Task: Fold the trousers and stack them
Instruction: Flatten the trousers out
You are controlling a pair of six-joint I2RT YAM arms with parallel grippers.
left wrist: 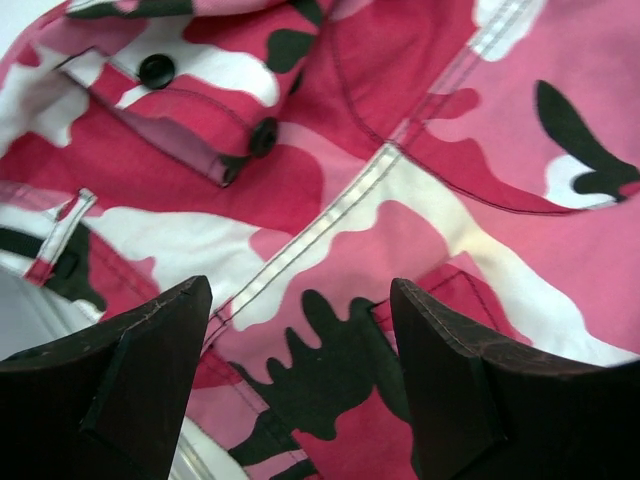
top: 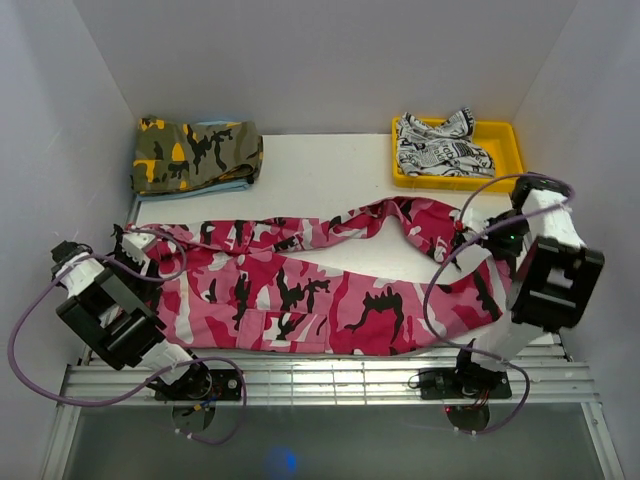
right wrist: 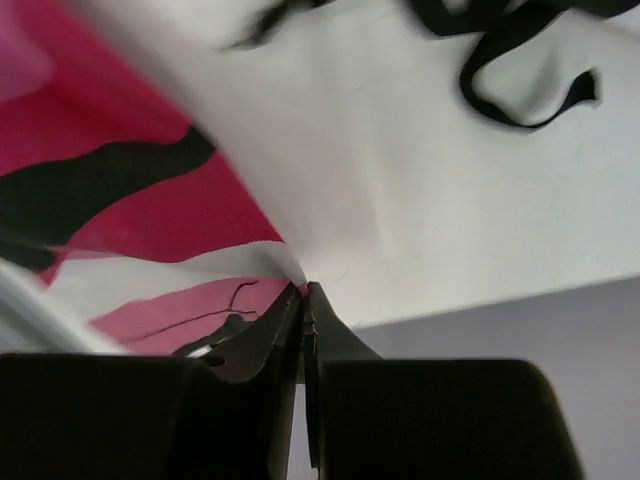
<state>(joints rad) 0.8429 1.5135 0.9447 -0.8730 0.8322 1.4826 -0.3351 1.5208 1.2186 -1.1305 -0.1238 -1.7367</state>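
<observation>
From above, the trousers [top: 300, 290] lie flat and long across the table [top: 330, 170], waist on the left and legs on the right. The left gripper [top: 140, 245] is at the waist end. The right gripper [top: 497, 243] is at the leg end. I think one arm is at each end so they can fold the trousers over together.

The left wrist view shows the fingers [left wrist: 150, 350] wide apart and holding nothing. They hang just over the cloth near a pocket flap [left wrist: 170, 130] with black buttons, ready to grab it.

In the right wrist view, the jaws are squeezed tight together. They pinch a thin edge of the trousers at their tips. That hold looks small, so it might slip when lifted.
</observation>
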